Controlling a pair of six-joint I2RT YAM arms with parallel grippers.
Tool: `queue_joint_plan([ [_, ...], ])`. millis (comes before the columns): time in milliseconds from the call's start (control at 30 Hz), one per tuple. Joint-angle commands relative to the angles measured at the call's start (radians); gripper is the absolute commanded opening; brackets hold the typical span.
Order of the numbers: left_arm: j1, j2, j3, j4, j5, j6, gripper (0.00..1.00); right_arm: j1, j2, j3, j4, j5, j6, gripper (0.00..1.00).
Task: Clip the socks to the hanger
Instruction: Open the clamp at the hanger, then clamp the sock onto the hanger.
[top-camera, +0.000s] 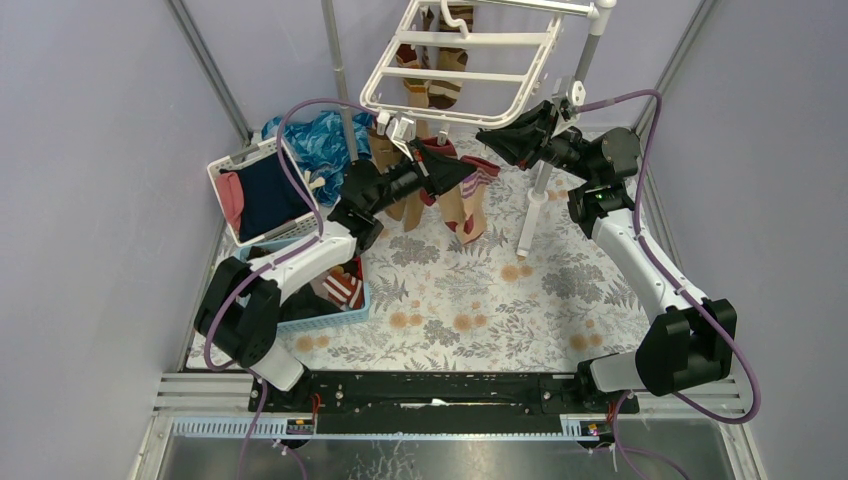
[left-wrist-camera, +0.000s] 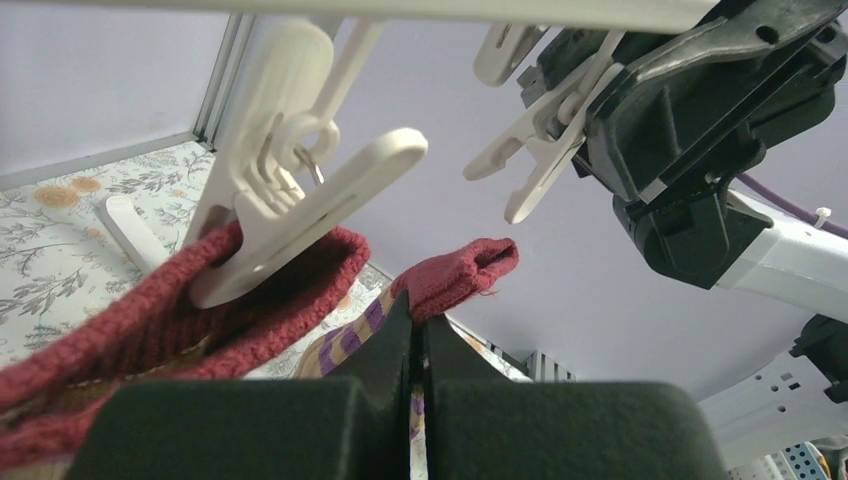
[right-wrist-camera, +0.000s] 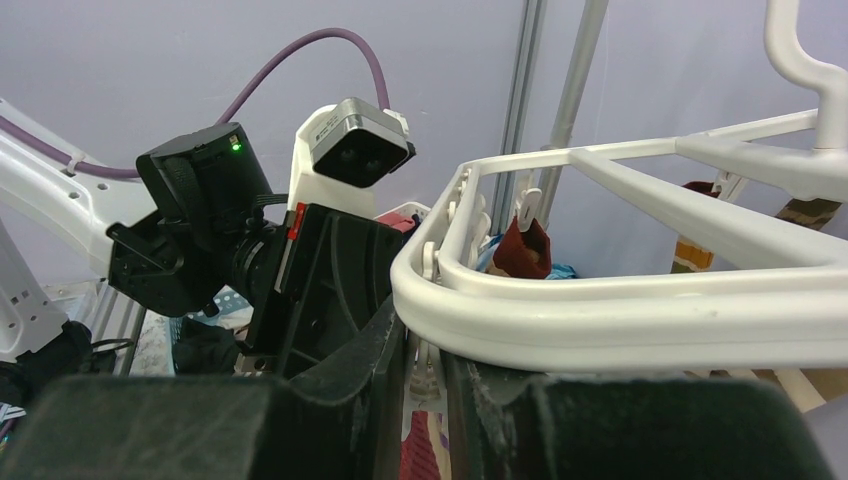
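The left gripper (left-wrist-camera: 416, 345), pinching a red sock cuff (left-wrist-camera: 455, 272), is offering it to the hanger clip (left-wrist-camera: 535, 150) that the right gripper (left-wrist-camera: 600, 90) is squeezing open.

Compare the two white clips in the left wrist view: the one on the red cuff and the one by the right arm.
The near clip is shut, biting a red sock cuff; the far clip gapes open and holds nothing. The near clip hangs untouched beside the left pincer, which grips another sock; the far clip sits in the right pincer, which seems to squeeze it. Both are white plastic, hanging from the hanger.
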Motion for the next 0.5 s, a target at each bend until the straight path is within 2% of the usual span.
queue_joint_plan([
  [0,0.010,0.007,0.041,0.074,-0.001,-0.030,0.00,0.010,-0.020,0.033,0.022,-0.025,0.013,0.09],
  [467,0.012,0.011,0.055,0.061,-0.021,-0.043,0.00,0.010,-0.017,0.033,0.020,-0.030,0.012,0.09],
])
